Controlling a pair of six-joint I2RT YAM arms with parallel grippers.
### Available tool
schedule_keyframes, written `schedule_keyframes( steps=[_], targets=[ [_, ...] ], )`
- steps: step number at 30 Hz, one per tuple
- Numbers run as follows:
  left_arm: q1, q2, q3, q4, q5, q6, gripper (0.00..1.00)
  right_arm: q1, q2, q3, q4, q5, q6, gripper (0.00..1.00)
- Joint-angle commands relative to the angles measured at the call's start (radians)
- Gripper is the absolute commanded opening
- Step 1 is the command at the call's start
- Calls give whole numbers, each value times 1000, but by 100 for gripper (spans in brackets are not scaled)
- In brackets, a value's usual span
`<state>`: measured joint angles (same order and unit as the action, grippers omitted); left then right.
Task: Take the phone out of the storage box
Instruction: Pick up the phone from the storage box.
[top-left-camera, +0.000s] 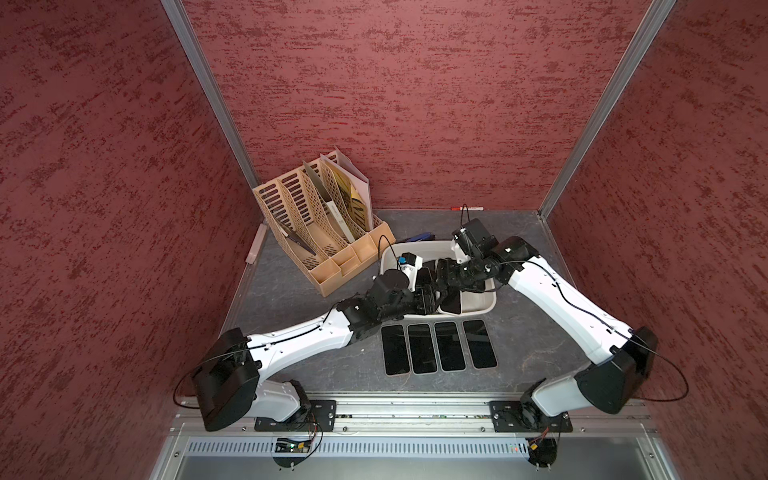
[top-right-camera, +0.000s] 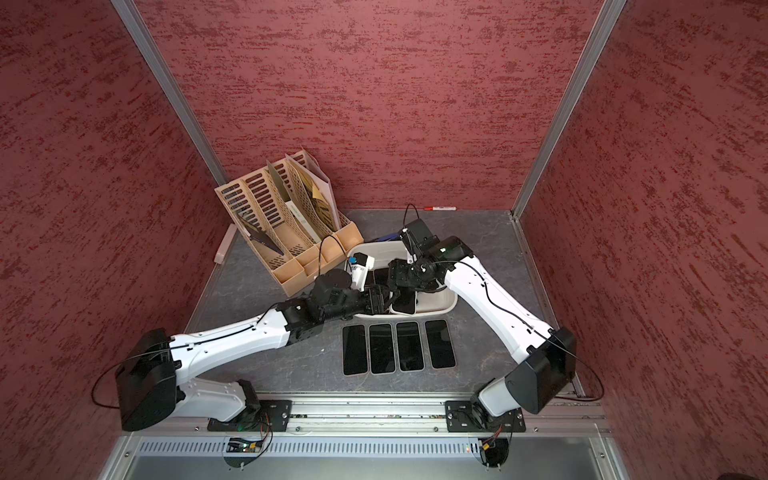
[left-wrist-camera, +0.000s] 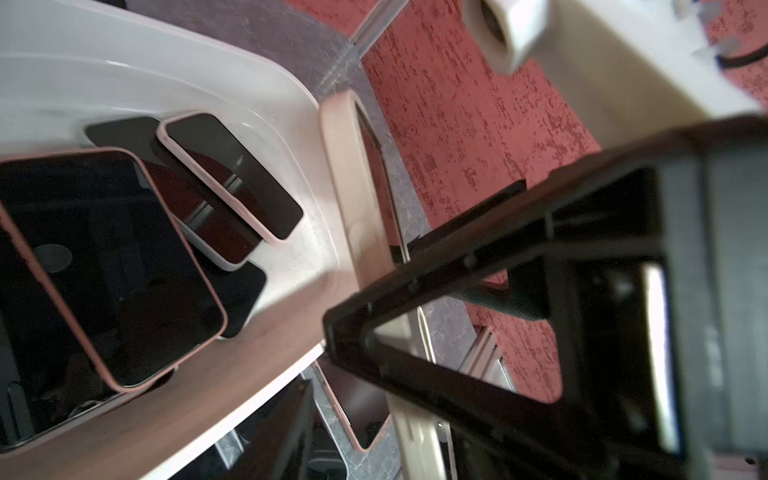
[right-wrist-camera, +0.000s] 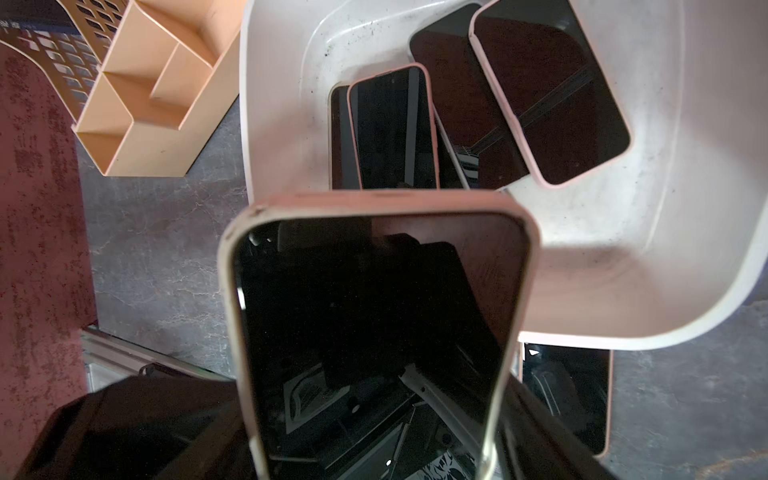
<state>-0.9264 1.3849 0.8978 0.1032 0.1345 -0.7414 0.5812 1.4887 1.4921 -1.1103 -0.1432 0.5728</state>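
The right claw (top-left-camera: 441, 279) held a pink-cased phone (right-wrist-camera: 374, 324) clamped over the storage box (top-left-camera: 482, 309)
Nearest, four phones (top-left-camera: 450, 347) lay in a row on the counter (top-left-camera: 519, 365). In the box beyond lay more phones (right-wrist-camera: 548, 104); the left claw (top-left-camera: 429, 300) sat beside the right, its jaws about half open and closing. A file organizer (top-left-camera: 316, 224) stood farther back.

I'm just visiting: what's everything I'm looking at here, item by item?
Table: one, grey, under everything.
Storage box: one, off-white, centre.
Phones in box: at least four, dark screens, overlapping.
Phones on table: four, black, row in front of the box.
Held phone: one, pale-cased, over the box.
File organizer: one, beige, back left.
Marker: one, red, by back wall.
Blue object: one, behind box, unclear.
Left hand: one, black, at the box's near edge.
Right hand: one, black, gripping the held phone.
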Motion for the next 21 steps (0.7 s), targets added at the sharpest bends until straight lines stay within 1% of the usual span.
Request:
schedule_keyframes(
  steps=[1, 4, 6, 8, 9, 10, 13, 14, 15, 16, 17, 19, 21],
  targets=[
    [-3, 26, 22, 26, 28, -6, 41, 5, -27, -12, 42, -34, 12, 65],
    [-2, 36, 23, 27, 27, -21, 31, 6, -27, -20, 47, -35, 15, 65],
    [-3, 39, 20, 32, 28, -32, 20, 6, -27, -25, 47, -41, 12, 65],
    [-3, 36, 13, 33, 21, -49, 7, 6, -27, -29, 50, -48, 10, 66],
    [-1, 33, 5, 39, 16, -61, 2, 8, -54, -31, 55, -52, 10, 66],
    [-1, 31, -2, 47, 16, -71, 0, 8, -54, -35, 60, -54, 12, 67],
    [2, 27, -24, 72, 23, -101, 0, 8, -51, -39, 72, -67, 11, 70],
    [2, 26, -30, 76, 25, -110, 0, 8, -51, -42, 77, -74, 9, 73],
    [2, 22, -37, 80, 26, -118, 0, 8, -50, -41, 79, -76, 6, 81],
    [4, 15, -44, 84, 27, -124, 0, 7, -50, -40, 80, -75, 2, 92],
    [8, 6, -56, 91, 26, -136, 0, 6, -50, -34, 77, -67, -3, 98],
    [19, -25, -80, 90, 21, -150, 0, 2, -51, -13, 67, -47, -29, 98],
    [33, -78, -104, 48, 9, -152, 0, -8, -50, 21, 43, -24, -59, 98]
  ],
)
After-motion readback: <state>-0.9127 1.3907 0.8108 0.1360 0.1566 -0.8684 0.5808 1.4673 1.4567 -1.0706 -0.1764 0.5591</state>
